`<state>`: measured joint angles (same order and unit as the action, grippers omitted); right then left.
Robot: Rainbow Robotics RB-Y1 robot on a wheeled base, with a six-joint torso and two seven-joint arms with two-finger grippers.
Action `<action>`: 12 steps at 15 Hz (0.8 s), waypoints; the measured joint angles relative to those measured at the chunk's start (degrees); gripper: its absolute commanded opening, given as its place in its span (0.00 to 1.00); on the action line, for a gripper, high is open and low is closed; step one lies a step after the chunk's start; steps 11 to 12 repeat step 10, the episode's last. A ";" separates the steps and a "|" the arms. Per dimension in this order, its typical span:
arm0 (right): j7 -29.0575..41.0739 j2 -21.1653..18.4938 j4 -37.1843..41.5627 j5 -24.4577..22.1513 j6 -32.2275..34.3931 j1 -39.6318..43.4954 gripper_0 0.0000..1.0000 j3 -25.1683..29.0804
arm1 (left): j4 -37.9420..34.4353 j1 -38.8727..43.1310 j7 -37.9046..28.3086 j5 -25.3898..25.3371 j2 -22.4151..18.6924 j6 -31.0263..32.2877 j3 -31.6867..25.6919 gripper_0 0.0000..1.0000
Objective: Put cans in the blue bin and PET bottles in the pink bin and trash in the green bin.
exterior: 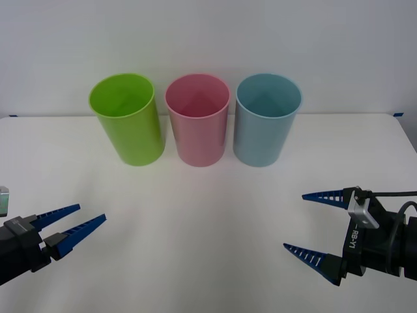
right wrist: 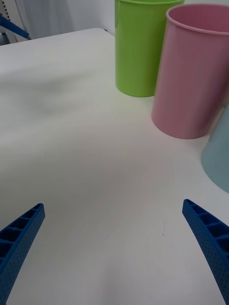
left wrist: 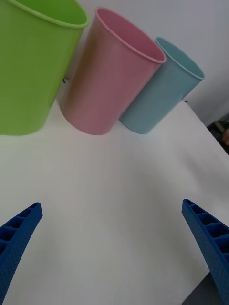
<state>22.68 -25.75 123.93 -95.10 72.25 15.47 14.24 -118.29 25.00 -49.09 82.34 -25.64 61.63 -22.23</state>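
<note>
Front view puts your left gripper (exterior: 85, 218) low at the near left of the white table (exterior: 208, 215), blue ribbed fingers parted and holding nothing; your right gripper (exterior: 294, 222) waits at the near right, spread just as wide and equally empty. Ahead of both, along the table's far edge, three upright bins stand in a row: the tall lime-green plastic cup-shaped bin (exterior: 127, 120) on the left, the pale-pink one (exterior: 197, 120) just beside it, the light-blue one (exterior: 266, 120) on the right. Your left arm is nearer green, your right nearer blue. No can, bottle or trash lies on the table between pincers and bins, so judge nothing ready to pick
</note>
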 measured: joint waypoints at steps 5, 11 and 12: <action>0.00 0.00 0.00 0.00 0.00 0.00 1.00 0.00 | 0.51 0.88 0.16 1.86 -0.01 0.00 0.95 1.00; 0.00 0.00 0.00 0.00 0.00 0.00 1.00 0.00 | 0.51 0.93 0.14 1.86 -0.02 0.00 0.96 1.00; 0.00 0.00 0.00 0.00 0.00 0.00 1.00 0.00 | 0.51 0.93 0.14 1.86 -0.02 0.00 0.96 1.00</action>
